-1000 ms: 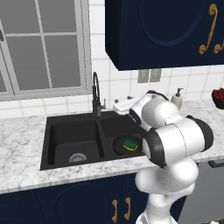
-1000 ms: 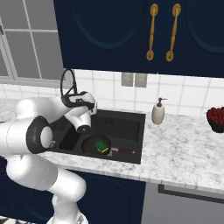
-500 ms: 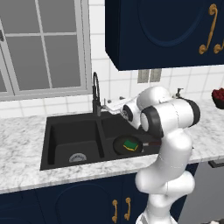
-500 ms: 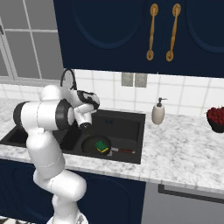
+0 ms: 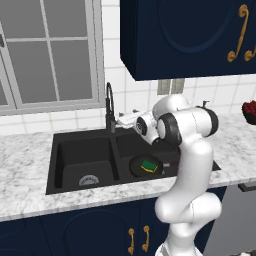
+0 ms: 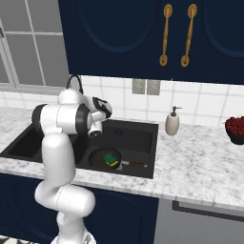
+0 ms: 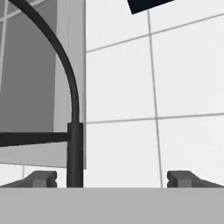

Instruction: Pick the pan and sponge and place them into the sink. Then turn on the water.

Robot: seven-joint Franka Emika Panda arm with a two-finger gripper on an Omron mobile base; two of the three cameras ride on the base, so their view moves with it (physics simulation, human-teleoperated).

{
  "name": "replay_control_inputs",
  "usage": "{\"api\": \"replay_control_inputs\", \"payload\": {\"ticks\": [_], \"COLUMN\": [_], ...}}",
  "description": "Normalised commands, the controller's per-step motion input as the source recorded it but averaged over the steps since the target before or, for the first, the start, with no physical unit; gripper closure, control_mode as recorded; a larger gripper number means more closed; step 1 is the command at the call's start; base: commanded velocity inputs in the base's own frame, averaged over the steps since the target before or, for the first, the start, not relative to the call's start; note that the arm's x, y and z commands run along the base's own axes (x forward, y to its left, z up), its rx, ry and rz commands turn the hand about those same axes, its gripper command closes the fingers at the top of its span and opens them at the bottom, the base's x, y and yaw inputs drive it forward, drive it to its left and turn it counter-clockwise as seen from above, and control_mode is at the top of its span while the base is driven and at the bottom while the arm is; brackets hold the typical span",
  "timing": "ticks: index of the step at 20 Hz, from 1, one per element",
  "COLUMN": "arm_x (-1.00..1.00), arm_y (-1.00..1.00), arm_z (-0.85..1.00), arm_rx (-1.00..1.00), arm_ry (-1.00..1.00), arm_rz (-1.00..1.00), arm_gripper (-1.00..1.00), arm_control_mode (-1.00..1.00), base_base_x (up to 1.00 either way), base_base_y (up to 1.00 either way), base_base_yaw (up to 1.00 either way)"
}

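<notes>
Left base view: pan (image 5: 145,165) with sponge (image 5: 148,164) is lodged in the right basin of the sink (image 5: 82,150); faucet (image 5: 110,107), judged rigid, stands at the rear rim

Right base view: lever hidden by the arm

Hand view: gripper (image 7: 112,178) jaws spread, nothing held; faucet base cut off

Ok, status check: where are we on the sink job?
Gripper open, empty, up at the faucet. Pan in right basin of sink, sponge on it. No water running. Nothing in the way.
</notes>
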Motion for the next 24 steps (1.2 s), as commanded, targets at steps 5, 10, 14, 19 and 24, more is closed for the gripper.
{"api": "replay_control_inputs", "payload": {"ticks": [5, 10, 14, 19, 24], "arm_x": [0.47, 0.42, 0.32, 0.39, 0.49], "arm_y": [0.00, 0.00, 0.00, 0.06, 0.20], "arm_z": [-0.22, -0.34, -0.31, -0.21, -0.07], "arm_rx": [0.00, 0.00, 0.00, 0.00, 0.00], "arm_ry": [0.00, 0.00, 0.00, 0.00, 0.00], "arm_rz": [0.00, 0.00, 0.00, 0.00, 0.00], "arm_gripper": [-1.00, -1.00, -1.00, -1.00, -1.00], "arm_control_mode": [-1.00, -1.00, -1.00, -1.00, -1.00], "base_base_x": [0.00, 0.00, 0.00, 0.00, 0.00], "base_base_y": [0.00, 0.00, 0.00, 0.00, 0.00], "base_base_yaw": [0.00, 0.00, 0.00, 0.00, 0.00]}}
